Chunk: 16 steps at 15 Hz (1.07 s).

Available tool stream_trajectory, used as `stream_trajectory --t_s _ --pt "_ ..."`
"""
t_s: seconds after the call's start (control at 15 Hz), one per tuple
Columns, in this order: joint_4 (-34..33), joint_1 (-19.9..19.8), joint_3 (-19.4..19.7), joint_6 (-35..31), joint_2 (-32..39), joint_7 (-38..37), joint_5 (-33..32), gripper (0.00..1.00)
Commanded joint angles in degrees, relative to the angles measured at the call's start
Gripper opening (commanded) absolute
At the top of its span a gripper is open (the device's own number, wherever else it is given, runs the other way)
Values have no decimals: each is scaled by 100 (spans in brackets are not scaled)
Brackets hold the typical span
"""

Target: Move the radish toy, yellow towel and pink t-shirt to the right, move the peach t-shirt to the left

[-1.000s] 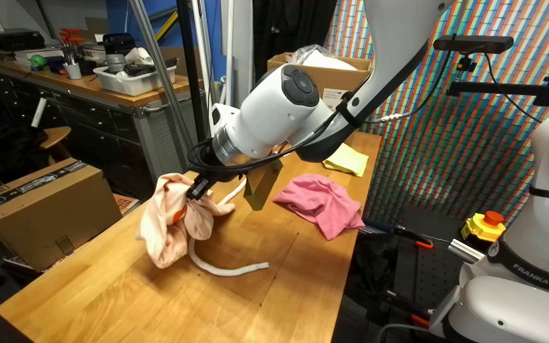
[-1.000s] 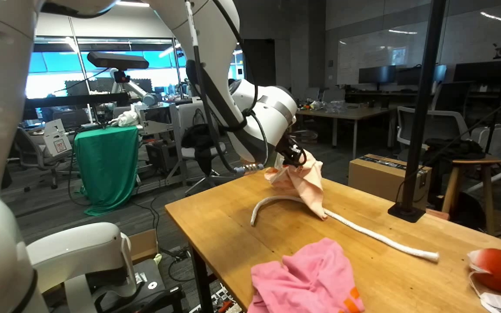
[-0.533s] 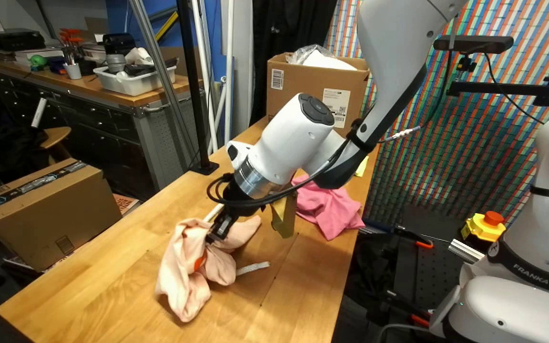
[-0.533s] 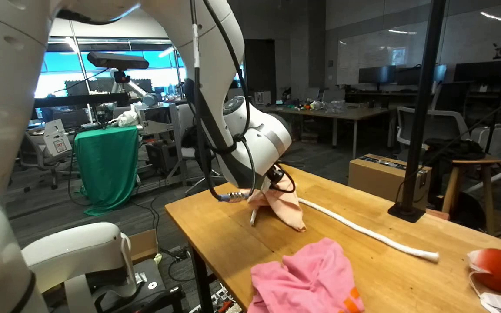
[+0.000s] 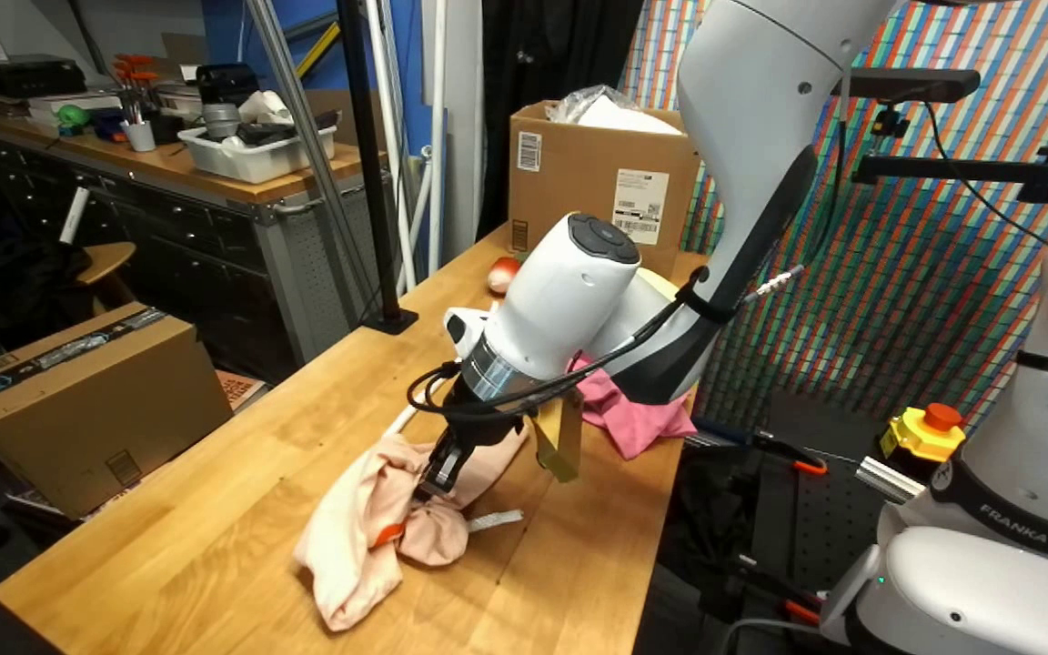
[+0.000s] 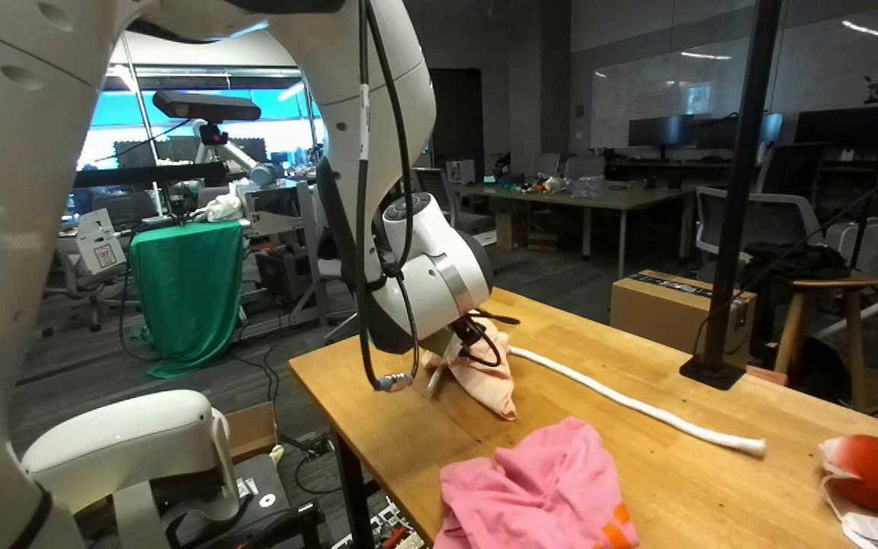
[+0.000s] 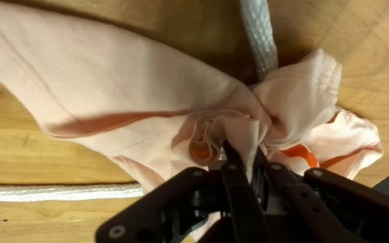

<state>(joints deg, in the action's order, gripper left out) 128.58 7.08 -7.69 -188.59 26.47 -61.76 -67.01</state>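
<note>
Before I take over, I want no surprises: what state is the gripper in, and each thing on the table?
Peach t-shirt: bunched, gripped
Gripper: shut on that shirt
Pink t-shirt: crumpled
Yellow towel: mostly hidden
Radish toy: on its side, tagged
White rope: partly covered, ends showing
Cardboard box: open
Black pole: standing

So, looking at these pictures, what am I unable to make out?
Yellow towel: mostly behind the arm, in an exterior view.
Pink t-shirt: cut off by the bottom edge, in an exterior view.
White rope: partly under the peach t-shirt, wrist view.
Pincer: tips buried in that cloth, wrist view.
</note>
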Motion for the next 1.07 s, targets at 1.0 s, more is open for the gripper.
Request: stream_trajectory --t_s 1.0 --pt "-937 1105 758 2793 -1731 -546 -755 5"
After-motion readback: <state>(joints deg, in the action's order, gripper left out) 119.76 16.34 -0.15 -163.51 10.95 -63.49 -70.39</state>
